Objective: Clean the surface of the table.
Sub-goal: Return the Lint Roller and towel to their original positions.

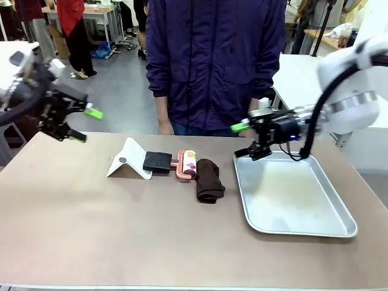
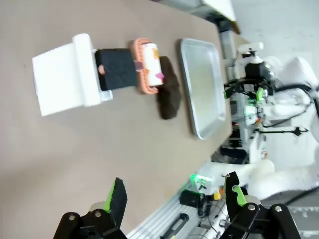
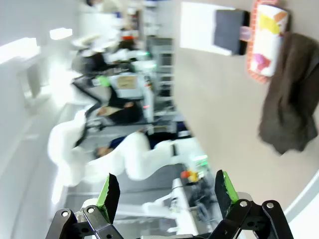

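The table has a brownish-taupe top. Near its far middle lie a white wedge-shaped holder, a black block, a pink lint roller and a folded dark brown cloth. My left gripper hovers open above the far left corner, holding nothing. My right gripper is open over the far left corner of the silver tray. The left wrist view has the open left gripper, the cloth and the roller. The right wrist view has the open right gripper and the cloth.
A person in a dark purple jacket stands at the far edge, right behind the objects. The tray sits on the right side with nothing in it. A white-topped table stands behind on the right.
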`<state>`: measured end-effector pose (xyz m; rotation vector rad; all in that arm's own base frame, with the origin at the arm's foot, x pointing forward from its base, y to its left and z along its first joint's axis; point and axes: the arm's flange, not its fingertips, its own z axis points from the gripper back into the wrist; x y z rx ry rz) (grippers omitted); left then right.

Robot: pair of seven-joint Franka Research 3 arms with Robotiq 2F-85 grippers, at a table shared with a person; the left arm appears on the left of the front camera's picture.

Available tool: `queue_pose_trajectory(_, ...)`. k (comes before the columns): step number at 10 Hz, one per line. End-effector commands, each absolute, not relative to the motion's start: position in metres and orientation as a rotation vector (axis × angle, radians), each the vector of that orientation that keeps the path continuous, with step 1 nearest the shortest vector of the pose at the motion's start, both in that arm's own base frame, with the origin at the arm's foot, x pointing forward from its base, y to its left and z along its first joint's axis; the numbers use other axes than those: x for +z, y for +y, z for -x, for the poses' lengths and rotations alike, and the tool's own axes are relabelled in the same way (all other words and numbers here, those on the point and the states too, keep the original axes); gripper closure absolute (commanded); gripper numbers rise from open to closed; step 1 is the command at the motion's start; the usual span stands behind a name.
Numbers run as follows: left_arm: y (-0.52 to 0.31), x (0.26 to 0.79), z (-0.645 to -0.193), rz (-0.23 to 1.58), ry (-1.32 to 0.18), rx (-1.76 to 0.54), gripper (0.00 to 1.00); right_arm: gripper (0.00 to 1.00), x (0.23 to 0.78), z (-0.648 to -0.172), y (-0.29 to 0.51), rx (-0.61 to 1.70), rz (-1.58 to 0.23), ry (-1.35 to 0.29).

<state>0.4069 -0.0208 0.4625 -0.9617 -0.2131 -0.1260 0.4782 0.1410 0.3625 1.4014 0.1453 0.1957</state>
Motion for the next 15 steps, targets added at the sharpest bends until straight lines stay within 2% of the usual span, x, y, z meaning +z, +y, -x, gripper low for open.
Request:
queue_pose_trajectory(1, 0.018, 0.444, -0.373, 1.088, -0.285, -0.098, 0.00, 0.00, 0.345, -0.467, 0.099, 0.150, -1.610, 0.210)
queue_pose_trajectory(5, 0.107, 0.390, -0.357, 1.370, -0.349, 0.015, 0.00, 0.00, 0.344, -0.424, 0.019, -0.016, -1.643, 0.025)
queue_pose_trajectory(6, 0.117, 0.382, -0.356, 1.395, -0.352, 0.036, 0.00, 0.00, 0.344, -0.419, 0.012, -0.025, -1.649, -0.003)
queue_pose_trajectory(8, 0.122, 0.375, -0.361, 1.379, -0.317, 0.057, 0.00, 0.00, 0.338, -0.424, 0.014, -0.059, -1.641, -0.035)
queue_pose_trajectory(9, 0.119, 0.375, -0.370, 1.345, -0.253, 0.086, 0.00, 0.00, 0.336, -0.433, 0.027, -0.033, -1.603, -0.029)
queue_pose_trajectory(10, 0.124, 0.370, -0.349, 1.377, -0.321, 0.076, 0.00, 0.00, 0.338, -0.424, -0.002, -0.050, -1.641, 0.028)
queue_pose_trajectory(15, 0.124, 0.370, -0.349, 1.377, -0.321, 0.076, 0.00, 0.00, 0.338, -0.424, -0.002, -0.050, -1.641, 0.028)
